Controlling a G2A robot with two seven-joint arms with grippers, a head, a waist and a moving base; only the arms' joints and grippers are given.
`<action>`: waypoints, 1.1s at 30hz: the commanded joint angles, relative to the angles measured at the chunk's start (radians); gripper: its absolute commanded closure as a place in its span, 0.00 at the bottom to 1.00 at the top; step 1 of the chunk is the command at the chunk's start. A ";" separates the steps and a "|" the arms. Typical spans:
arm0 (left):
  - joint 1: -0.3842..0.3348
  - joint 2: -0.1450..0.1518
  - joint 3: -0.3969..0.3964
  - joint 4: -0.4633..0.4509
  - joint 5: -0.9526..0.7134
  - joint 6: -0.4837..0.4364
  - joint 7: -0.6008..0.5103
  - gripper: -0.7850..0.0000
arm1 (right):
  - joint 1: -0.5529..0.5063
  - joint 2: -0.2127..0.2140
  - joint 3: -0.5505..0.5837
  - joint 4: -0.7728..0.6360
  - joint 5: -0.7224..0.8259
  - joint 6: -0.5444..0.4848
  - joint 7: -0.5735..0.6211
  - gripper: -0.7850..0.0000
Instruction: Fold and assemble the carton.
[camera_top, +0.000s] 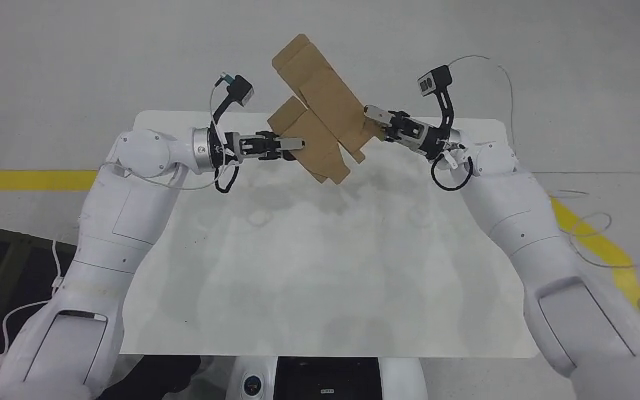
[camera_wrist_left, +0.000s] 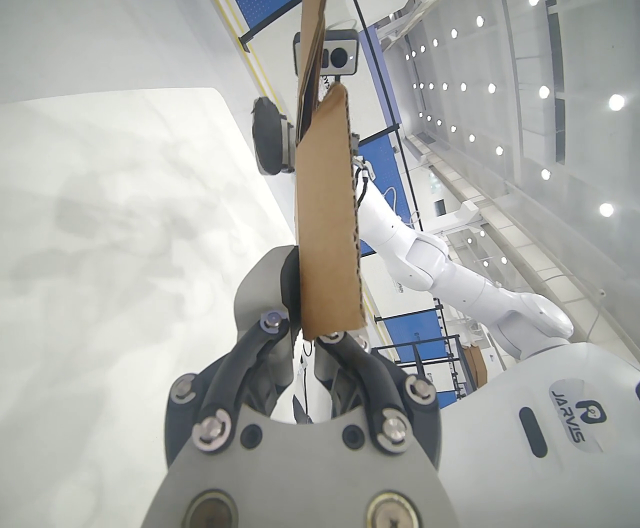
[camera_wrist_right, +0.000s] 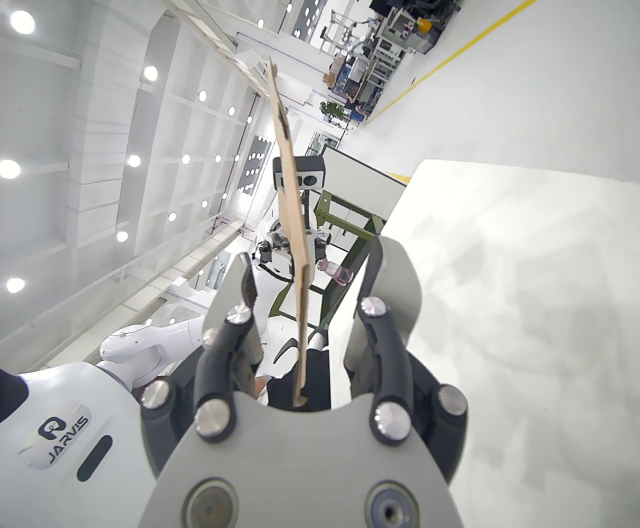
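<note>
Left gripper (camera_wrist_left: 320, 300) clamped on carton (camera_top: 320, 110) flap. Right gripper (camera_wrist_right: 310, 265) wide, edge between jaws; close squarely before folding.

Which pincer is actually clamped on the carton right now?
The left pincer: its jaws are shut on a flap of the carton. The right pincer is open, the carton's edge between its spread fingers.

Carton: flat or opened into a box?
Flat, not opened: the carton appears edge-on as a thin sheet in both wrist views, with no box cavity visible.
</note>
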 joint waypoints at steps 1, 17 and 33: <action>-0.009 0.002 -0.001 0.014 -0.001 0.007 -0.026 1.00 | -0.013 0.015 0.019 -0.035 -0.022 -0.002 -0.002 0.00; -0.096 0.020 0.070 0.067 -0.009 0.032 -0.269 1.00 | -0.090 0.144 0.064 -0.266 -0.099 0.135 0.135 0.00; -0.075 0.084 0.215 -0.109 -0.099 0.099 -0.336 1.00 | -0.051 0.181 -0.102 -0.326 -0.148 0.056 0.056 0.00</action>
